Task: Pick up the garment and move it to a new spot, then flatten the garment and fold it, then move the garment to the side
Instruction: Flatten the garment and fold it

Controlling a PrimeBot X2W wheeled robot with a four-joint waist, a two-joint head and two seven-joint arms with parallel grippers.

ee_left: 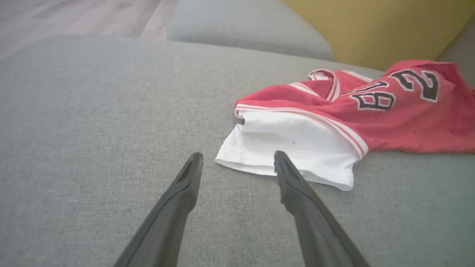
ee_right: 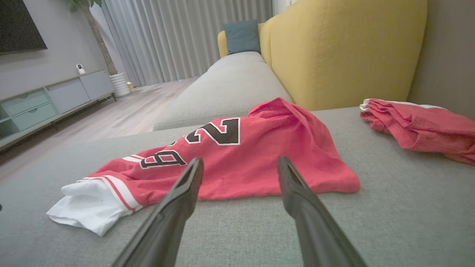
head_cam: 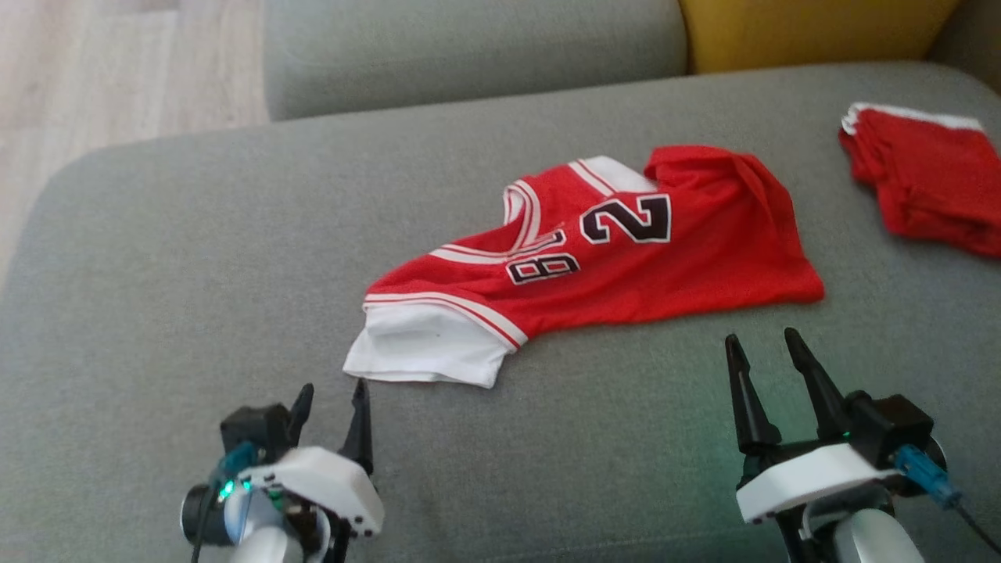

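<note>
**Grey sofa seat: one jersey, two grippers**

Surface: grey fabric seat (head_cam: 195,274). Pale wood floor (head_cam: 117,70) lies beyond its far left corner, and a yellow backrest (head_cam: 813,31) stands at far right. The room behind has grey curtains (ee_right: 167,37) and a low cabinet (ee_right: 48,100) along the wall.

1. Jersey (head_cam: 626,258): red with white trim, black numerals face up. It lies rumpled near the seat's middle, with its far right corner folded over itself. A white sleeve (head_cam: 422,348) sticks out at the near left end.
2. Red cloth (head_cam: 923,188): bunched, with a white edge. It sits at the seat's far right, well apart from the jersey.
3. Left gripper (head_cam: 332,387): near left, fingers spread wide with nothing between them. One tip is just beside the sleeve's near edge; whether it touches cannot be told.
4. Right gripper (head_cam: 762,336): near right, fingers spread wide and holding nothing. It is over bare seat, just short of the jersey's near hem.
</note>
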